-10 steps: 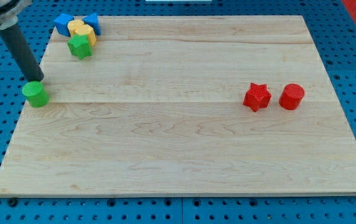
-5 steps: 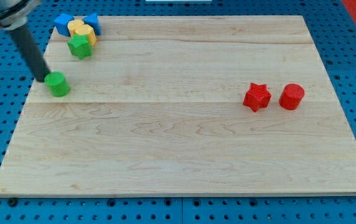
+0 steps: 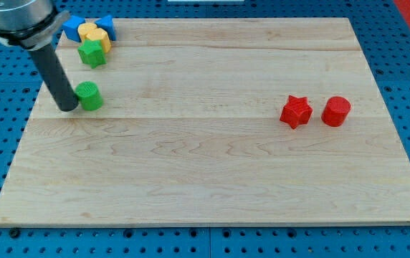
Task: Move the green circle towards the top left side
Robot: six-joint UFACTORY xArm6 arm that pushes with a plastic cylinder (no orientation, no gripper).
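My tip [image 3: 69, 108] — touching green circle's [image 3: 88, 96] left

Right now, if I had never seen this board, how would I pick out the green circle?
Look at the wooden board, toward its upper left part. Just below the cluster of blue, yellow and green blocks there, the green circle sits alone, touching my tip on its left. Unlike the green star above it, it is a smooth round cylinder.

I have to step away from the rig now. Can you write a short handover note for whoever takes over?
My tip sits against the green circle, on its left in the view.
The green circle lies near the board's left edge, below the green star and the blue and yellow blocks clustered at the top left corner.
Done: contact made.
Left: push the circle up toward that corner; the tip likely needs to get below it first.
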